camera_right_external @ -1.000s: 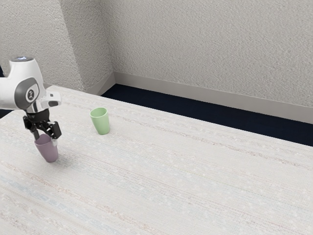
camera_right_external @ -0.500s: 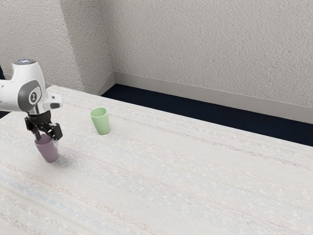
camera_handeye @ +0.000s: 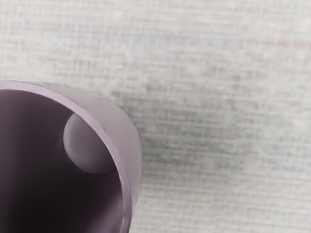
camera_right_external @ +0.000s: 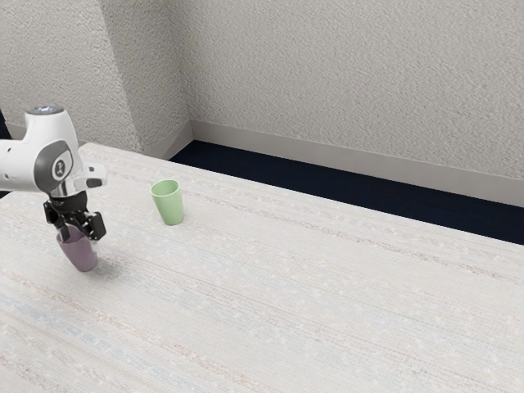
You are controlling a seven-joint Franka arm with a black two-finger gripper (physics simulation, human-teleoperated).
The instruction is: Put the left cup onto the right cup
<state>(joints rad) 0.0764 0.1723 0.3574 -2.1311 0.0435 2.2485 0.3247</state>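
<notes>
Near the table's (camera_right_external: 327, 311) edge at the exterior view's left: a purple cup (camera_right_external: 79, 254), mouth up, base on the surface. Directly on top of it, the black gripper (camera_right_external: 79, 234), down at rim level, carried by the white arm (camera_right_external: 41, 160) entering from the exterior view's left. Cannot tell whether clamped on the cup wall or released; too small and too dark at the rim to read.

Farther back, toward the table's far edge and the corner by the wall: a green cup (camera_right_external: 168, 203), upright, mouth open, standing alone. Well apart from the purple one, nothing between them but bare pale surface.

From the wrist camera: purple cup (camera_handeye: 58, 184) close under the hand, looking down into its dark inside, with a paler round patch low against the inner wall. Curved rim clear against the table top (camera_handeye: 218, 97), pale woven texture alongside.

Beyond the far edge: dark floor (camera_right_external: 344, 184) and textured grey wall (camera_right_external: 352, 74).
</notes>
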